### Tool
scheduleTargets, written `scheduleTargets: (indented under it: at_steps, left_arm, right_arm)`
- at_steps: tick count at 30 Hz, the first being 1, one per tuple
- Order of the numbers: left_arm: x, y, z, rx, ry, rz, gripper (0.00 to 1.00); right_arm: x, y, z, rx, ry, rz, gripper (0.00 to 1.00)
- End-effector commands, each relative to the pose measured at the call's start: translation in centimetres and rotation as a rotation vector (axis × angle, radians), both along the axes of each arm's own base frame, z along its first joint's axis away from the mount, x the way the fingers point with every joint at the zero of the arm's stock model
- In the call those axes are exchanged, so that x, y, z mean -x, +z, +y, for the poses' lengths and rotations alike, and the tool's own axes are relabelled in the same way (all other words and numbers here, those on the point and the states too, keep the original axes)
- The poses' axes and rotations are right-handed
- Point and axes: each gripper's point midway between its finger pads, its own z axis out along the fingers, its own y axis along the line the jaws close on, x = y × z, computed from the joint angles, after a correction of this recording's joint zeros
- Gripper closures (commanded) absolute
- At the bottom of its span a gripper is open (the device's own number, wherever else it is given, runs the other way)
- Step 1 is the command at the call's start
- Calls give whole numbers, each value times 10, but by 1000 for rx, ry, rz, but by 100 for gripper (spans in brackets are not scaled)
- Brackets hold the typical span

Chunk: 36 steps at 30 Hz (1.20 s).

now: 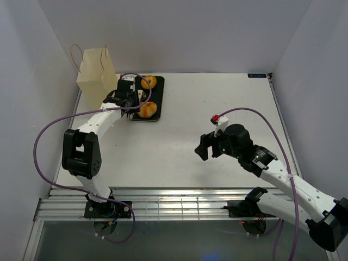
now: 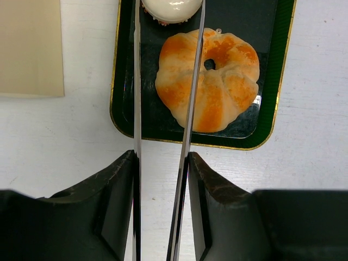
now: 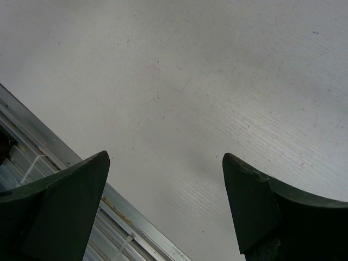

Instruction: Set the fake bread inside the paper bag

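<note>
Close to the near edge of the worktop (image 1: 217, 98), right of its middle, the right gripper (image 3: 163, 163) hangs with its jaws spread wide, only bare surface between them. Farther on, toward the far-left corner, the left gripper (image 1: 129, 97) hovers over a black tray (image 2: 261, 16), pointing away from the arm bases. Its two thin blades (image 2: 137, 109) stand a narrow way apart. The right one crosses the golden segmented bun (image 2: 217, 81), which lies at the tray's near end. Beyond the bun, the white ring (image 2: 171, 8) sits between the blade ends; whether they press it I cannot tell. An orange-brown ring (image 1: 148, 81) lies at the tray's far end. Just left of the tray, at the far-left corner, the paper bag (image 1: 97, 76) stands upright, and all three pastries lie outside it.
</note>
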Motion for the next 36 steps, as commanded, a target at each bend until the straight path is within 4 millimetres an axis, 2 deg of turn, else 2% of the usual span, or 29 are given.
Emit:
scheduleTargets:
  at_steps: [1, 8, 9, 11, 12, 18, 19, 21, 22, 26, 30, 35, 36]
  left_arm:
    - [-5, 64, 2, 36, 7, -146, 55]
    - [3, 123, -3, 93, -22, -250, 55]
    - [7, 140, -6, 117, -35, -279, 55]
    - [11, 156, -9, 138, -47, -308, 55]
    - [15, 174, -11, 160, -56, -341, 55]
    - [28, 225, -8, 218, -62, -435, 56]
    - [31, 243, -4, 230, -57, -472, 56]
    - [35, 259, 3, 236, -48, -503, 56]
    - [36, 276, 12, 235, -31, -542, 56]
    - [42, 310, 40, 218, 22, -609, 56]
    - [48, 326, 68, 191, 79, -650, 55]
    - [56, 327, 91, 158, 145, -676, 54]
    - [56, 321, 93, 155, 155, -668, 54]
  right_arm:
    - [-3, 19, 3, -38, 4, -42, 10]
    - [-2, 23, 2, -46, 4, -49, 10]
    - [-2, 23, 2, -47, 4, -50, 10]
    - [-3, 24, 2, -49, 4, -53, 10]
    - [-2, 24, 3, -49, 7, -51, 10]
    - [-1, 24, 2, -51, 8, -51, 10]
    - [-1, 24, 3, -51, 11, -51, 10]
    - [-1, 24, 3, -53, 11, -51, 10]
    - [-1, 23, 3, -51, 11, -49, 10]
    - [-1, 22, 2, -48, 9, -47, 10]
    - [-2, 21, 3, -45, 10, -46, 10]
    - [-3, 19, 3, -35, 9, -46, 10]
    - [-3, 18, 3, -34, 9, -45, 10]
